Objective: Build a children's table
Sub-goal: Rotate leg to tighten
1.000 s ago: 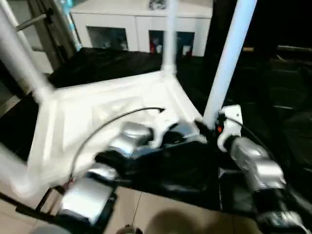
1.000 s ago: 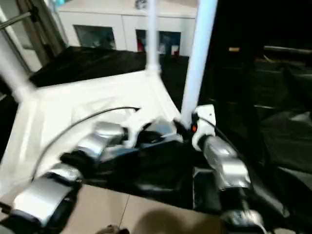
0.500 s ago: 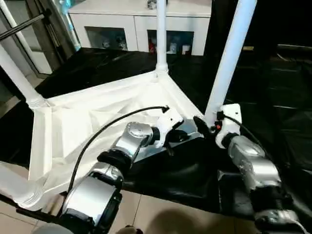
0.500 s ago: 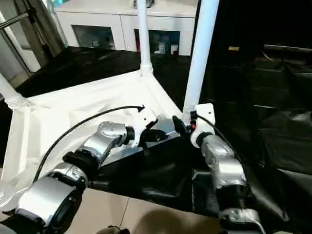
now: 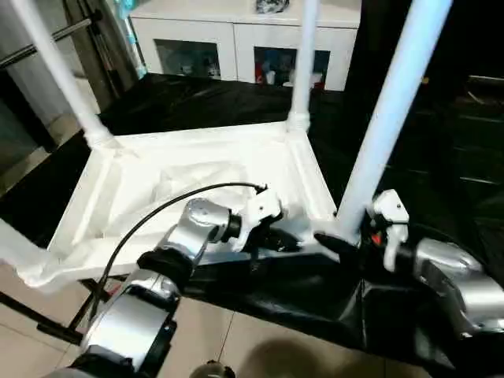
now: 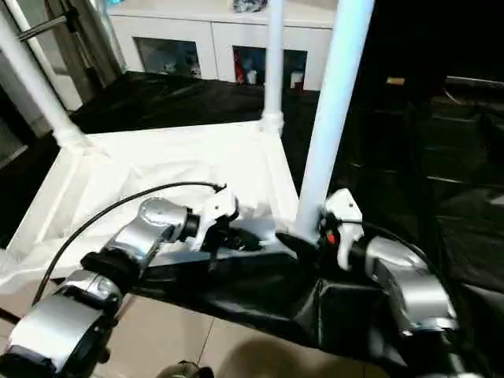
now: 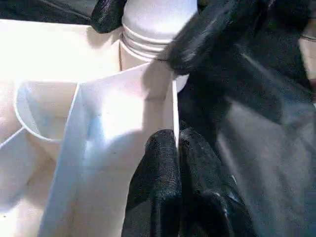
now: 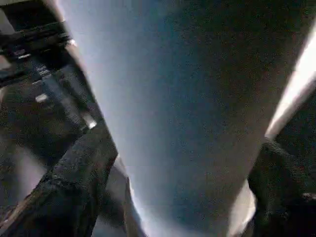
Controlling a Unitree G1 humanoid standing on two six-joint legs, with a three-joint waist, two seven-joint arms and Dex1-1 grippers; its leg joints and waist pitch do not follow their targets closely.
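1. The children's table (image 5: 197, 177) lies upside down on a black-draped work surface (image 5: 197, 102) in front of the robot, underside up, legs pointing at the ceiling. My guess: flipped so the corner sockets face up & the legs can be pushed in from above.
2. Left gripper (image 5: 264, 236) sits on the table's near edge, close to the near-right corner. In the left wrist view its fingers (image 7: 163, 168) are pressed together, pinching the thin white rim wall (image 7: 170, 113). Looks like it's there to hold the top steady while the other arm works the leg.
3. Right gripper (image 6: 303, 236) is at the base of the near-right leg (image 5: 386, 118). Its fingers (image 8: 79, 163) stand spread, one on each side of the tube; whether they actually press on it I can't tell. Prob. seating or checking that leg, but that's only a guess.
4. Looks: all white plastic, rect. top w/ raised rim, ribbed underside. Far-right leg (image 5: 302, 63) and far-left leg (image 5: 59, 75) stand up from round sockets; a fourth leg (image 5: 16, 248) runs off at the near-left corner.
5. All four legs seem to be in, so the build looks nearly done.
6. Behind: a white cabinet (image 5: 236, 31) w/ glass doors, not part of the job.
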